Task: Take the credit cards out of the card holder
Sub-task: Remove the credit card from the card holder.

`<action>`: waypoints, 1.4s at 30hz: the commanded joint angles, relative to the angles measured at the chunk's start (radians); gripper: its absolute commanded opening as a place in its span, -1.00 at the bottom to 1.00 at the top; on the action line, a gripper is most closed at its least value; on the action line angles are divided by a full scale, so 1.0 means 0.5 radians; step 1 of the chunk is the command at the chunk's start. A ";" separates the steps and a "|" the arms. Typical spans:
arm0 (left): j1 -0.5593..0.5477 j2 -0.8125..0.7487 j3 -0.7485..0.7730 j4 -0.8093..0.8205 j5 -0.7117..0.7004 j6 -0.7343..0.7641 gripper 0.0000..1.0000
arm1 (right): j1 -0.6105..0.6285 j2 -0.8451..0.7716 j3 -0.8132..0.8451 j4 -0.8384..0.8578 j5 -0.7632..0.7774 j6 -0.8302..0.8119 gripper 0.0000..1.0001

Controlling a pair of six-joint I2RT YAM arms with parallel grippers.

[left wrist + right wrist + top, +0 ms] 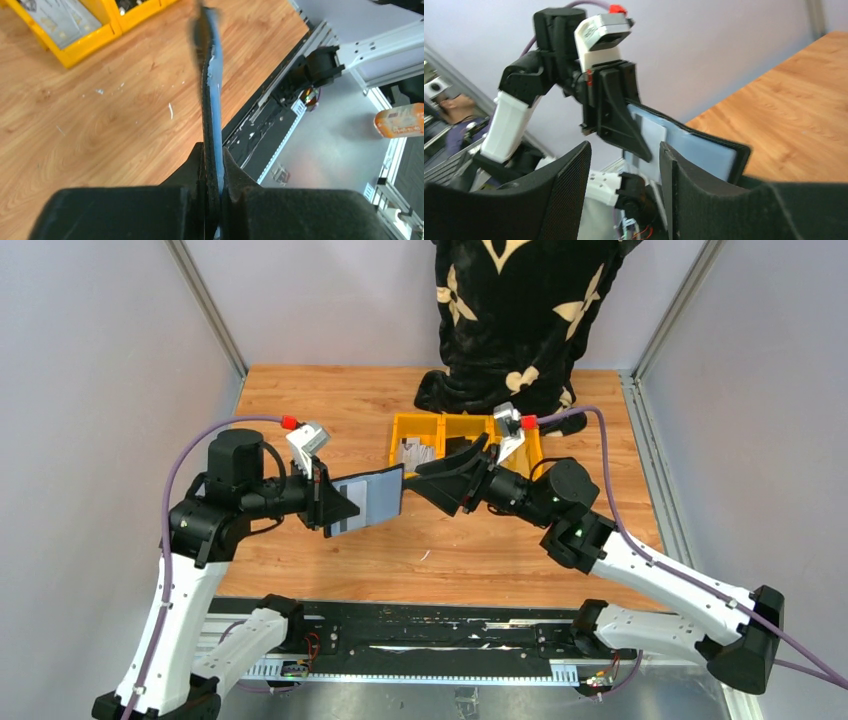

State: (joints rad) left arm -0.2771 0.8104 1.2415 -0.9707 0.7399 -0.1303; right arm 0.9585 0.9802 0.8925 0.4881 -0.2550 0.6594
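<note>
The card holder is black with grey-blue inner sleeves and hangs in the air above the table, its sleeves facing the camera. My left gripper is shut on its left end. In the left wrist view the card holder shows edge on, pinched at my left gripper. My right gripper stands open just right of the holder's free edge, not touching it. In the right wrist view the right gripper has nothing between its fingers, and the card holder lies beyond them. Pale flat credit cards lie in a yellow bin.
Three yellow bins stand at the table's back middle, right behind my right gripper; two yellow bins also show in the left wrist view. A black patterned cloth hangs down onto the table's back. Grey walls close in both sides.
</note>
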 commanded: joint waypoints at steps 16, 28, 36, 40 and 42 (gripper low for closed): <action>0.002 0.094 0.089 -0.325 0.416 0.240 -0.89 | 0.034 0.565 0.077 0.419 -0.945 0.491 0.03; 0.002 0.097 0.130 -0.354 0.594 0.227 -0.77 | 0.064 0.708 0.122 0.445 -0.920 0.543 -0.05; 0.002 0.103 0.153 -0.353 0.674 0.227 -0.66 | 0.089 0.766 0.108 0.519 -0.834 0.591 -0.27; 0.003 0.092 0.147 -0.354 0.721 0.226 -0.51 | 0.096 0.805 0.094 0.696 -0.838 0.694 -0.62; 0.002 0.081 0.139 -0.354 0.795 0.224 -0.36 | 0.096 0.824 0.070 0.813 -0.858 0.761 -0.86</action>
State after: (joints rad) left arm -0.2764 0.8642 1.2858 -1.1542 1.0149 -0.0120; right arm 0.9886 1.3666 0.9298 0.7647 -0.6998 0.9794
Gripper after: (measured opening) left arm 0.266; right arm 0.149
